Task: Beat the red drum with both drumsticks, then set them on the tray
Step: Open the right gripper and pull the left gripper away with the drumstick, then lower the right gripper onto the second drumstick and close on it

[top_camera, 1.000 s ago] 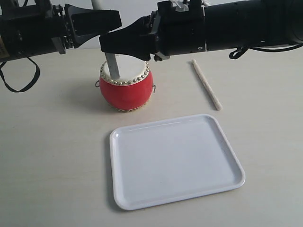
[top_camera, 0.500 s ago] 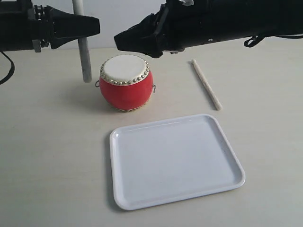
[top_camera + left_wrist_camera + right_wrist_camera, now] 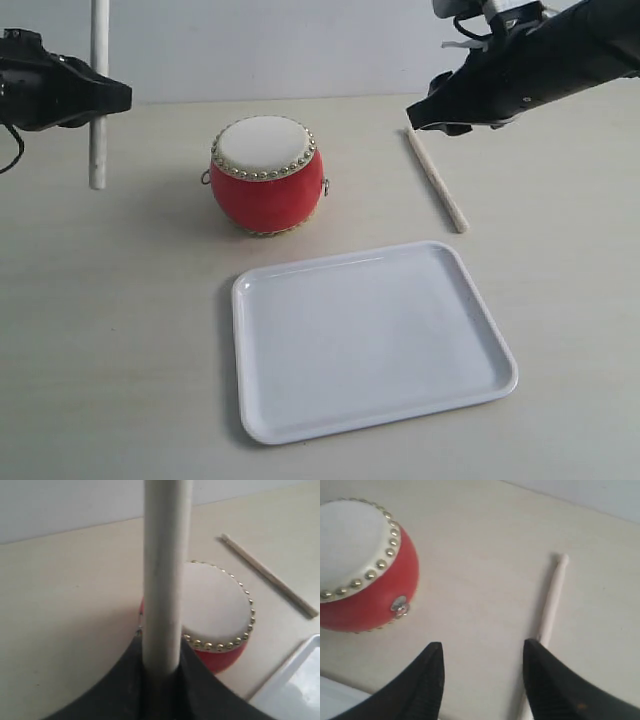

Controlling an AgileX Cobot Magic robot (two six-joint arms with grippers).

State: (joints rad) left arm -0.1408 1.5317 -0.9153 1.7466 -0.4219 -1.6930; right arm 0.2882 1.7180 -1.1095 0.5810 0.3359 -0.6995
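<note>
Pale wood-grain tabletop point(image 3: 120, 330), plain white wall point(image 3: 300, 50) behind; red drum point(image 3: 267, 192), white tray point(image 3: 370, 340)

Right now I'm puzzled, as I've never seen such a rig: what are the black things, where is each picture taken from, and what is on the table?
The black shapes are two robot arms, each ending in a gripping tool. The wide picture comes from a camera off the arms; the other two come from a camera on each wrist, looking past its tool. On the pale table stand a red drum and an empty white tray, and one wooden drumstick lies to the drum's side. The left tool is shut on the other drumstick, holding it upright, apart from the drum. The right tool is open, holds nothing and hovers near the lying drumstick.
</note>
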